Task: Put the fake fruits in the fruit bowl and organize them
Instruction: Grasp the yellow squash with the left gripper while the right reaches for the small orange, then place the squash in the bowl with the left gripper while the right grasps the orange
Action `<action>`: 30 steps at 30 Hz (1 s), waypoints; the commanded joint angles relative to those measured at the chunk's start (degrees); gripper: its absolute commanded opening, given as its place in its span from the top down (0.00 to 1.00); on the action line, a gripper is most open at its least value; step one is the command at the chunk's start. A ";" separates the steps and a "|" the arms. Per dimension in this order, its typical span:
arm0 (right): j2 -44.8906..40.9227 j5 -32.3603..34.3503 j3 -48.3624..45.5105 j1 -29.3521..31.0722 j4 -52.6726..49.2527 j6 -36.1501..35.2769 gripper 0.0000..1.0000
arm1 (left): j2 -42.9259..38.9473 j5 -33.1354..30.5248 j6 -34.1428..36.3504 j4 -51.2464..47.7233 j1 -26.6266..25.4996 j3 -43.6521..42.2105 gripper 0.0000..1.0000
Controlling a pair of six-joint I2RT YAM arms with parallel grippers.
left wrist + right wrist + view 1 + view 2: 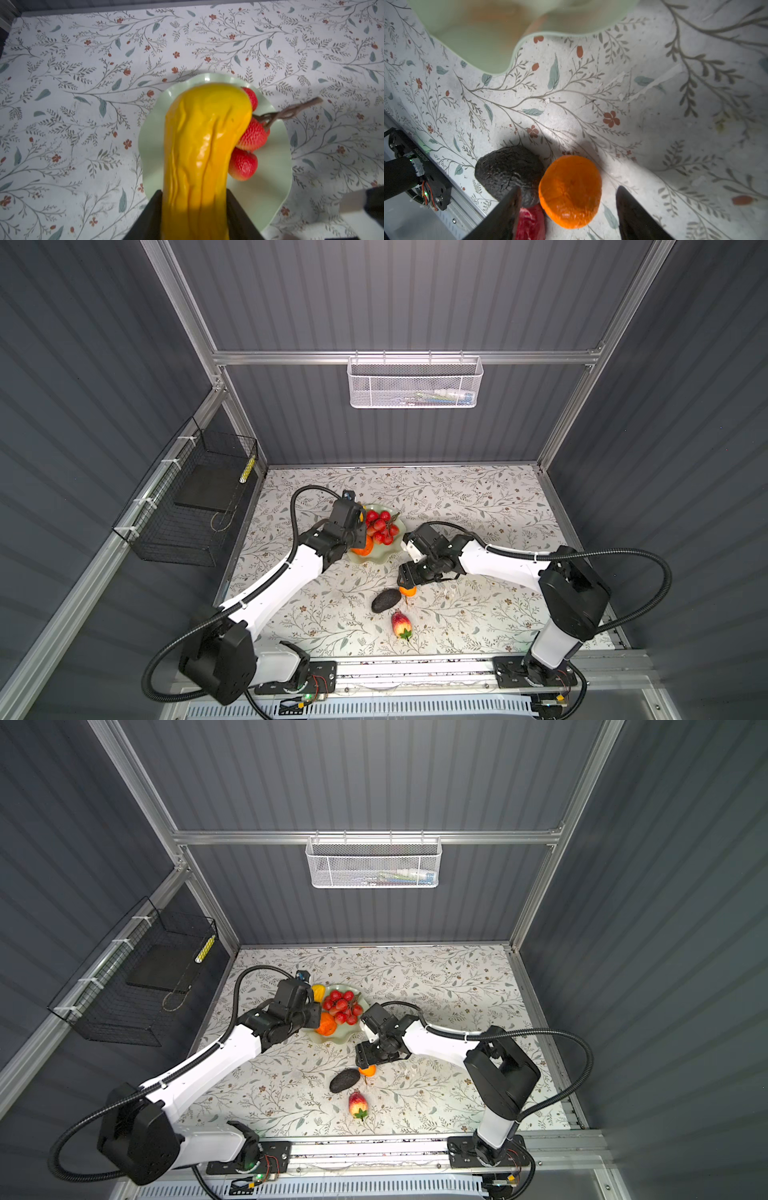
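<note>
Ridged fruit (203, 155) is pinched betw. L fingers (151, 214), over bowl (259, 197). R fingers (633, 214) are spread, w/ orange (570, 192) between them, untouched; avocado (508, 170) is seen just outside one.

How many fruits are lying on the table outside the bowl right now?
3: the avocado, the small orange right beside it, and the strawberry just in front of them. More may be hidden from view.
</note>
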 commanded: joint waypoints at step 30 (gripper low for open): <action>-9.04 -2.43 -2.00 -0.53 -8.99 0.85 0.28 | -19.55 -1.05 -1.36 3.71 0.74 -7.63 0.00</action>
